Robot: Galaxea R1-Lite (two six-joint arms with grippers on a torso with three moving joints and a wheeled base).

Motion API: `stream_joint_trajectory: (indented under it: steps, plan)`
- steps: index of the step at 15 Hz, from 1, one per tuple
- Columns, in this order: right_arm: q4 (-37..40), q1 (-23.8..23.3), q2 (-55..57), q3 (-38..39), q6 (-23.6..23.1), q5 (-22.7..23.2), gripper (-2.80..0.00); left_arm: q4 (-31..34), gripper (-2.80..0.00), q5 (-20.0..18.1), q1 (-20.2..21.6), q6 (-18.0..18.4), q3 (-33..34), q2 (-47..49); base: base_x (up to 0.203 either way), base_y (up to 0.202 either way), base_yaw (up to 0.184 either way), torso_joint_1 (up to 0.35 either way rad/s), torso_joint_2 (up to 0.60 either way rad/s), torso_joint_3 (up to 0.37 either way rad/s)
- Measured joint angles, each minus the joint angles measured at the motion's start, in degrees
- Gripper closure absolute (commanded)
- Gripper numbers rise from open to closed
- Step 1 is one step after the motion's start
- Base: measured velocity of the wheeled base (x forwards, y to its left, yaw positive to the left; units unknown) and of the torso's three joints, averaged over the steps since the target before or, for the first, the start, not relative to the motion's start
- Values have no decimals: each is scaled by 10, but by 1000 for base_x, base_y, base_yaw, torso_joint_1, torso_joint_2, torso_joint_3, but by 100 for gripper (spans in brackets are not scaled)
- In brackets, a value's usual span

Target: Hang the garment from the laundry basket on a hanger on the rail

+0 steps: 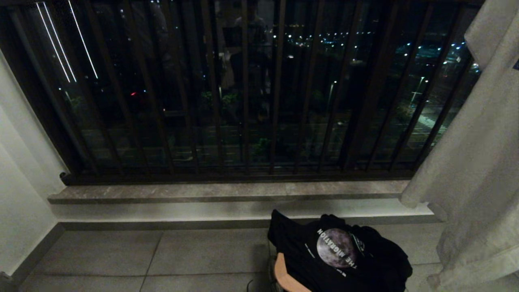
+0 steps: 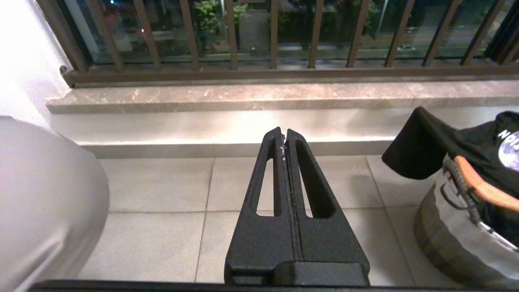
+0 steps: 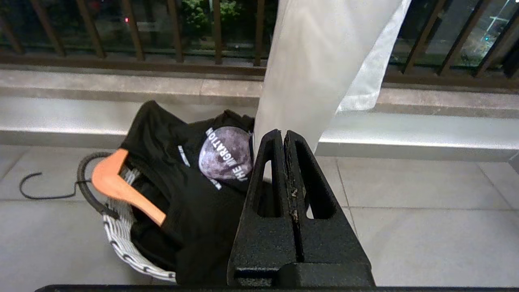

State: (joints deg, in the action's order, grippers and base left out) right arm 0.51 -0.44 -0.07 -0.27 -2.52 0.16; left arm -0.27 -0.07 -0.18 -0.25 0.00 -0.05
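Observation:
The garment (image 1: 336, 259), a black T-shirt with a round moon print, is heaped in the laundry basket (image 3: 121, 239) on the tiled floor. A wooden hanger (image 3: 121, 188) sticks out from under the cloth at the basket's rim. In the left wrist view the garment (image 2: 429, 150), hanger (image 2: 482, 188) and basket (image 2: 450, 227) sit off to one side. My left gripper (image 2: 284, 136) is shut and empty above bare tiles. My right gripper (image 3: 284, 136) is shut and empty, beside and above the garment (image 3: 190, 190). Neither arm shows in the head view. The rail is out of view.
A dark balustrade (image 1: 243, 101) with vertical bars stands behind a stone ledge (image 1: 227, 190). A large white cloth (image 1: 478, 142) hangs at the right, close to the basket. A white wall (image 1: 20, 182) closes the left side. The hanger's thin dark hook (image 3: 40, 190) sticks out over the floor by the basket.

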Motion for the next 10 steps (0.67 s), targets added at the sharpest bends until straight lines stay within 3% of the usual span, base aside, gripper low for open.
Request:
stream_joint_trajectory:
  steps: [4,10]
  plan:
    - [0,0,0,0,0,0,0,0,0,0,0,-1,0,0,0,0,0,-1,51,33]
    - [32,2,0,-9,-1,1,0,0,0,0,0,-1,0,0,0,0,0,1,2,-164]
